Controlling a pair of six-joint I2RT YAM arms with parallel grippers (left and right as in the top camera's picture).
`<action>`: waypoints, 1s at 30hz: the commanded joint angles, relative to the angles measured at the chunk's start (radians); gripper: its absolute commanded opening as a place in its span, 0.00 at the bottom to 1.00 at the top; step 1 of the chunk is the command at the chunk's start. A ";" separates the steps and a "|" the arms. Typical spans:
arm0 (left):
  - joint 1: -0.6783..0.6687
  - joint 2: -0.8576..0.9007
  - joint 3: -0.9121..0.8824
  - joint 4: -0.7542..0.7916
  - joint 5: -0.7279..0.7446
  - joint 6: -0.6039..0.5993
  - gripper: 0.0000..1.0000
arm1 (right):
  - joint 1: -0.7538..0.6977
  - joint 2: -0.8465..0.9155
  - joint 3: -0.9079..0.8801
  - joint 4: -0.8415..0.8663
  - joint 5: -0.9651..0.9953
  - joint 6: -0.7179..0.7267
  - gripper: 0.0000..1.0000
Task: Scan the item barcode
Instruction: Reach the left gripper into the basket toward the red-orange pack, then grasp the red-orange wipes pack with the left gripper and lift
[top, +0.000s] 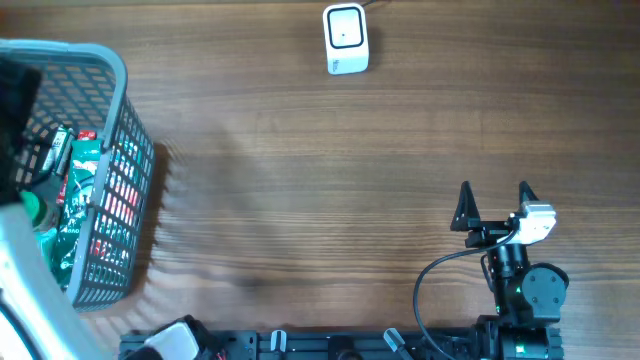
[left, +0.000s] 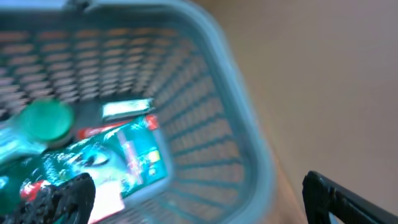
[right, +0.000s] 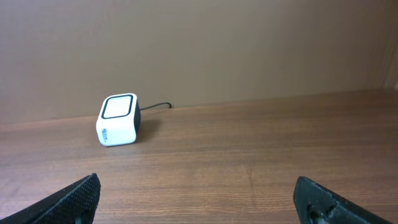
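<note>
**Fingers (right: 78, 198) apart on both grippers, nothing held**

Left gripper (left: 199, 196) poised above the basket (top: 70, 52), spread and empty. Inside the basket: teal packet (left: 134, 158), green-capped bottle (left: 45, 119). Right gripper (top: 495, 200) well right of the basket, likewise wide. Scanner (top: 346, 38) well away from the basket.

L arm (top: 12, 255) far left, R arm (top: 522, 275) near-right, both jaws wide open.
</note>
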 joint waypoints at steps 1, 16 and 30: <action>0.140 0.090 0.014 -0.063 0.128 -0.083 1.00 | 0.006 -0.006 -0.002 0.002 0.014 0.018 1.00; 0.186 0.535 0.008 -0.293 0.165 -0.073 1.00 | 0.006 -0.006 -0.002 0.002 0.014 0.018 1.00; 0.087 0.579 -0.286 -0.139 0.109 -0.051 1.00 | 0.006 -0.006 -0.002 0.002 0.014 0.018 1.00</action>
